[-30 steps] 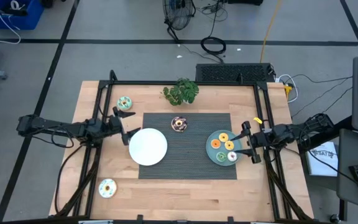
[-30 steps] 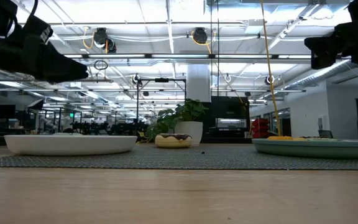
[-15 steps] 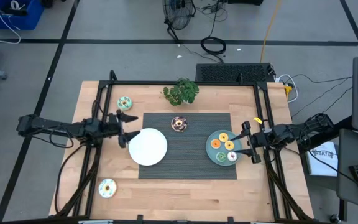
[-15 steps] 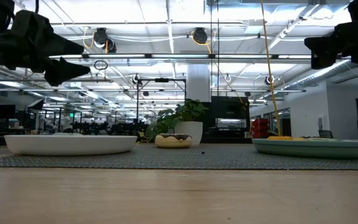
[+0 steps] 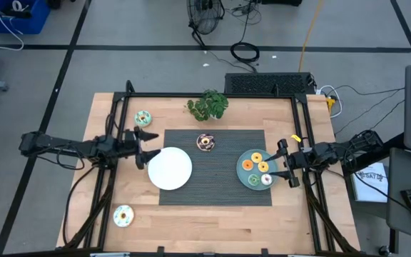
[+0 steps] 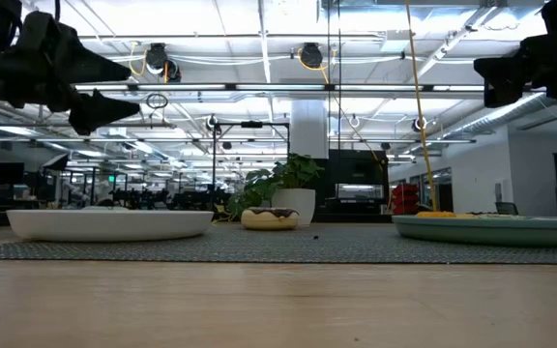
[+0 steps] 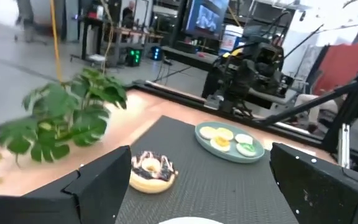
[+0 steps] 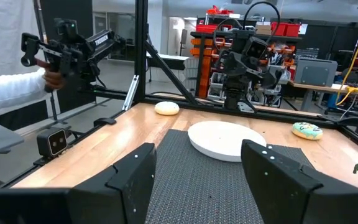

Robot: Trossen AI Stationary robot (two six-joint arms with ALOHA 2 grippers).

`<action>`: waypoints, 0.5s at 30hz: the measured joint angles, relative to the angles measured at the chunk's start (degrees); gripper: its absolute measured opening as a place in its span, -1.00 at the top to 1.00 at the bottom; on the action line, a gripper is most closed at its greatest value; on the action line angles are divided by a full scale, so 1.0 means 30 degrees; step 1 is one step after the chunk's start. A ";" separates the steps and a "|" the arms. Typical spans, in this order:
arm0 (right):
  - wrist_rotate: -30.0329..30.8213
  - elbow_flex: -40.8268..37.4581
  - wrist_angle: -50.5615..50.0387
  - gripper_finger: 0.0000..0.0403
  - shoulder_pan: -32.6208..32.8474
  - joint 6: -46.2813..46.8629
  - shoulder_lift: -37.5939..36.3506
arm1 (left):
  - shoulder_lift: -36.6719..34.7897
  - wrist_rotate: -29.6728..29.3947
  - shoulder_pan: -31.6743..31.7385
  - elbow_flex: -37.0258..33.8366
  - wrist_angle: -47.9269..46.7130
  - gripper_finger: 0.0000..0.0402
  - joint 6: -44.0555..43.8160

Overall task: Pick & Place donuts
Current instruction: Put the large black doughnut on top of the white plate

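Note:
My left gripper (image 5: 143, 148) (image 6: 109, 89) (image 7: 197, 186) is open and hovers well above the table by the left rim of the white plate (image 5: 170, 168). My right gripper (image 5: 284, 163) (image 8: 201, 180) is open, raised over the right rim of the teal plate (image 5: 242, 177), where several donuts (image 5: 256, 157) lie flat. A chocolate donut (image 5: 205, 142) (image 7: 152, 171) lies on the dark mat. A mint donut (image 5: 143, 118) (image 8: 307, 130) lies on bare wood near the far left. A pale yellow-iced donut (image 5: 123, 215) (image 8: 166, 108) lies near the near left corner.
A green leafy plant (image 5: 207, 106) stands at the far edge behind the mat (image 5: 212, 193). A black frame (image 5: 191, 96) rims the table. In the right wrist view a person's hand and white sleeve (image 8: 5, 93) hold a device beyond the table's left side.
My left gripper has turned about its wrist and shifted slightly; in the low view its two fingers now show apart, one above the other, where a single dark wedge showed before. The donuts, the plates and my right gripper have stayed put.

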 joint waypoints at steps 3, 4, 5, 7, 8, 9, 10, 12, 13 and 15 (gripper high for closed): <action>0.0000 0.0000 0.0007 -0.12 0.0000 0.0000 0.0000 | 0.0412 -0.0127 0.0010 0.0000 -0.0283 -0.89 -0.1621; 0.0000 0.0000 0.0007 -0.12 0.0000 0.0000 0.0000 | 0.0657 -0.0254 0.0015 0.0000 -0.0268 -0.89 -0.2185; 0.0000 0.0000 0.0007 -0.12 0.0000 0.0000 0.0000 | 0.1004 -0.0468 0.0015 0.0079 -0.0224 -0.89 -0.2630; 0.0000 0.0000 0.0007 -0.12 0.0000 0.0000 0.0000 | 0.2022 -0.0871 0.0015 0.0674 -0.0376 -0.89 -0.3089; 0.0000 0.0000 0.0007 -0.11 0.0000 0.0000 0.0000 | 0.2702 -0.1073 0.0015 0.1156 -0.0598 -0.89 -0.3159; 0.0000 0.0000 0.0013 -0.11 0.0000 0.0000 0.0000 | 0.3483 -0.1235 0.0015 0.1785 -0.0961 -0.89 -0.3108; 0.0000 0.0000 0.0015 -0.10 0.0000 0.0002 0.0005 | 0.4433 -0.1320 0.0015 0.2519 -0.1331 -0.89 -0.2865; 0.0000 0.0000 0.0019 -0.10 0.0000 0.0000 0.0000 | 0.6628 -0.1614 0.0015 0.4185 -0.1811 -0.89 -0.1976; 0.0002 0.0000 0.0022 -0.11 0.0000 0.0000 0.0004 | 0.7789 -0.1688 0.0015 0.5074 -0.1952 -0.89 -0.1149; 0.0004 0.0000 0.0024 -0.12 0.0000 0.0000 0.0000 | 1.0305 -0.1690 0.0015 0.6888 -0.2330 -0.89 0.0849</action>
